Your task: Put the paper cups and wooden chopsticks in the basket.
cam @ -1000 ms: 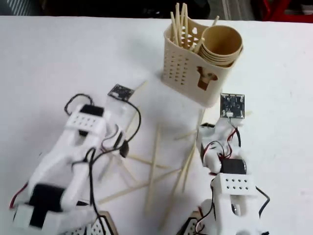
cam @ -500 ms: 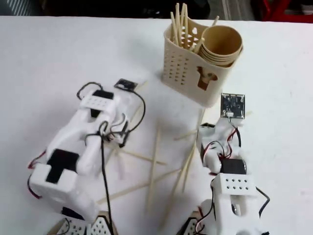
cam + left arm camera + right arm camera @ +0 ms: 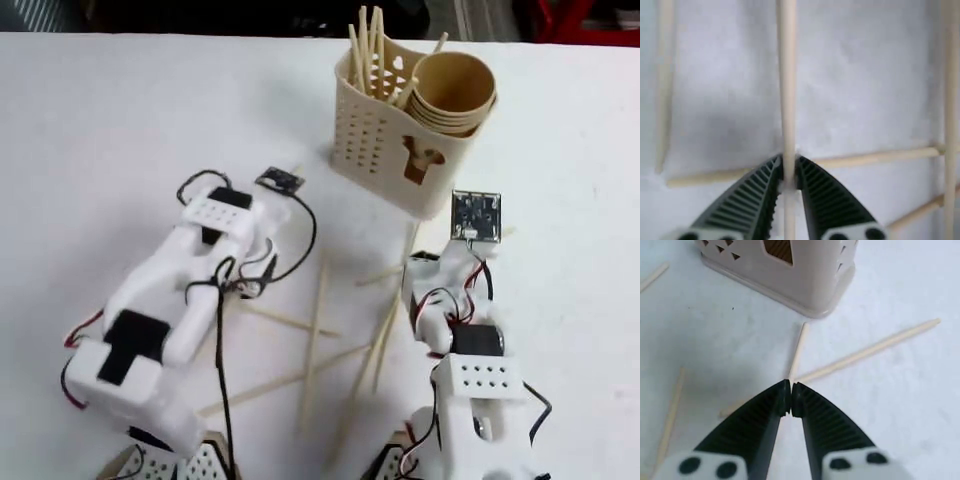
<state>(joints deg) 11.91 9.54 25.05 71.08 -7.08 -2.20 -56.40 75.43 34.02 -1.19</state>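
1. White desk (image 3: 120, 120) is stretching under both arms, with dark room clutter showing beyond its far edge.
2. At the far side, right of centre, the basket (image 3: 375, 140) is standing upright. It is already holding the stacked cups (image 3: 455, 85) and several chopsticks (image 3: 366, 45) on end.
3. More loose sticks (image 3: 312, 345) are lying crossed on the desk between the two arms.
4. The left claw (image 3: 788, 165) is pinching one stick (image 3: 786, 75), its jaws closed down to the wood's thickness. The stick's long axis is running in line with the jaws rather than across them, and it is jutting out well past the tips. Whether it is off the desk I cannot tell.
5. The right claw (image 3: 790, 397) is sitting fully closed, tips touching, gripping nothing. Another stick's end (image 3: 798, 352) is lying just ahead of it, pointing at the basket's foot (image 3: 805, 285).
6. From the left arm (image 3: 190, 280), the basket is lying ahead and off to the right, well apart. The right arm (image 3: 460, 340) is sitting nearer to it.
7. The coming move is probably turning on that in-line grip. The stick will need swinging over the rim and tipping upright, and it may be sliding lengthwise between the jaws as it goes.
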